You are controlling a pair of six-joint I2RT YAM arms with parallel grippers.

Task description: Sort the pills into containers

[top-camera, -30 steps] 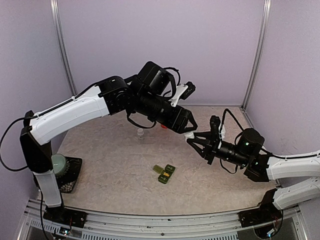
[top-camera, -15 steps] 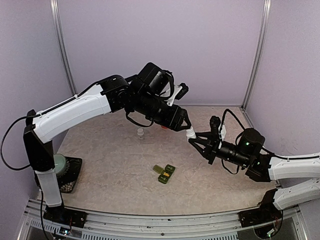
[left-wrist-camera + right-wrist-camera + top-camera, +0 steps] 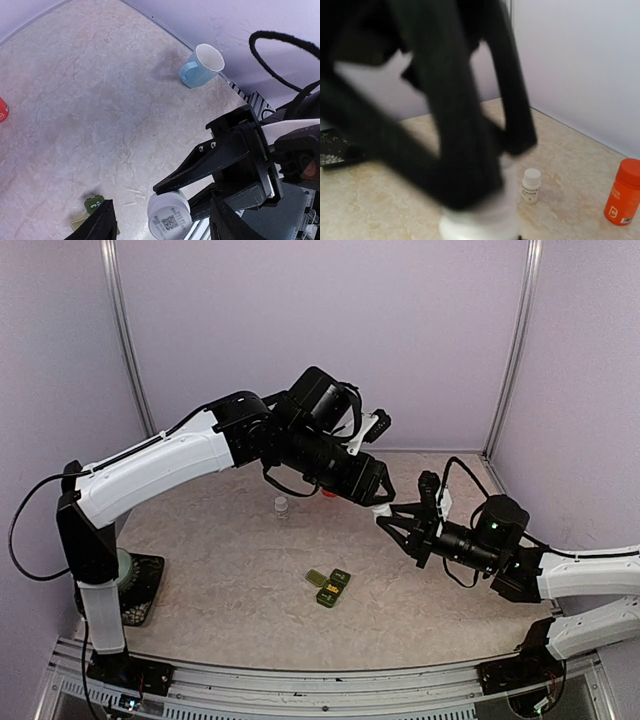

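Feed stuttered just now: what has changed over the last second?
The left arm leaned right at shoulder and elbow; the left fingers ended where they began, spread either side of the white bottle. The right fingers kept pinching it. The containers stayed put.

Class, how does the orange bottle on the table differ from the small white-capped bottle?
The orange bottle is orange throughout, cap included; the small white-capped bottle is pale with a white cap. The orange bottle looks taller and wider than the white-capped one. Both stand upright, capped, on the table.
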